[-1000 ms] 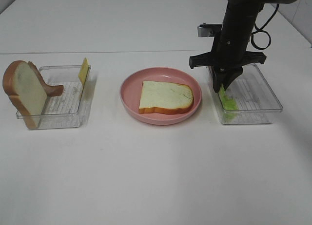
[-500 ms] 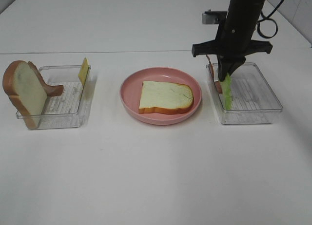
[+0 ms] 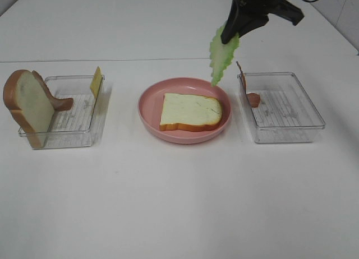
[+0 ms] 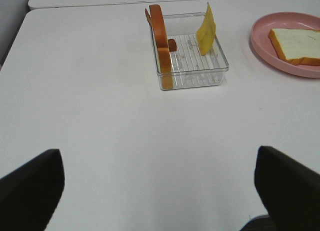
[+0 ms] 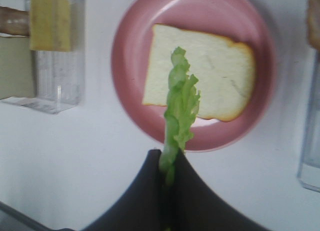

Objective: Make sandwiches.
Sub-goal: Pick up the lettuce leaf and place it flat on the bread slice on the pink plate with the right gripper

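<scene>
right jaws clenched on the lettuce leaf (image 3: pixel 223 54), left jaws released; next i'd lay it flat on the bread slice (image 3: pixel 190 111) in the plate (image 3: pixel 147 109).

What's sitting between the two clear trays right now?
In the exterior high view, the pink plate holding one flat bread slice; the right gripper holds the lettuce leaf hanging above it.
</scene>
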Motion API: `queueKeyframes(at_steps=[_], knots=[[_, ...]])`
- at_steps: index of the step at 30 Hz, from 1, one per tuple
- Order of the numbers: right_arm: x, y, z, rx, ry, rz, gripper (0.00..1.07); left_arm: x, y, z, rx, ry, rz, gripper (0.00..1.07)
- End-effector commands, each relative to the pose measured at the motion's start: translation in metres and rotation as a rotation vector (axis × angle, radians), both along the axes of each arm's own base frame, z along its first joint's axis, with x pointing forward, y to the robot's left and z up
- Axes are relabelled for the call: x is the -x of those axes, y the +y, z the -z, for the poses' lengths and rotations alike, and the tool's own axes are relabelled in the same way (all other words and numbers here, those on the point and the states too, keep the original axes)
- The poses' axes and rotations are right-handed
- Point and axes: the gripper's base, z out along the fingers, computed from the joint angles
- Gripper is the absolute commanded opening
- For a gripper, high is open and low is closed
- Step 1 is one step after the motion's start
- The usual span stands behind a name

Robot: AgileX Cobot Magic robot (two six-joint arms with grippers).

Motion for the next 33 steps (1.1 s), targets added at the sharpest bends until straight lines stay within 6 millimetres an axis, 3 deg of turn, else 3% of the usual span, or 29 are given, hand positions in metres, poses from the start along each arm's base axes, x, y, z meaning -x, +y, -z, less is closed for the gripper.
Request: queueKeyframes(at_steps=[1, 6, 15, 26, 33], knots=[[-0.006, 0.020, 0.010, -0.120, -0.011, -0.028, 0.00, 0.002, 0.000, 0.000, 0.006, -0.017, -0.001, 0.98], [-0.015, 0.038, 0.034, -0.188, 0.013, -0.024, 0.00, 0.002, 0.000, 0.000, 0.006, -0.017, -0.001, 0.98], [-0.031, 0.045, 0.084, -0.194, 0.080, 0.020, 0.00, 0.002, 0.000, 0.000, 0.006, -0.017, -0.001, 0.98], [-0.041, 0.049, 0.117, -0.211, 0.108, 0.058, 0.00, 0.002, 0.000, 0.000, 0.006, -0.017, -0.001, 0.98], [-0.041, 0.045, 0.125, -0.158, 0.103, 0.042, 0.00, 0.002, 0.000, 0.000, 0.006, -0.017, -0.001, 0.98]])
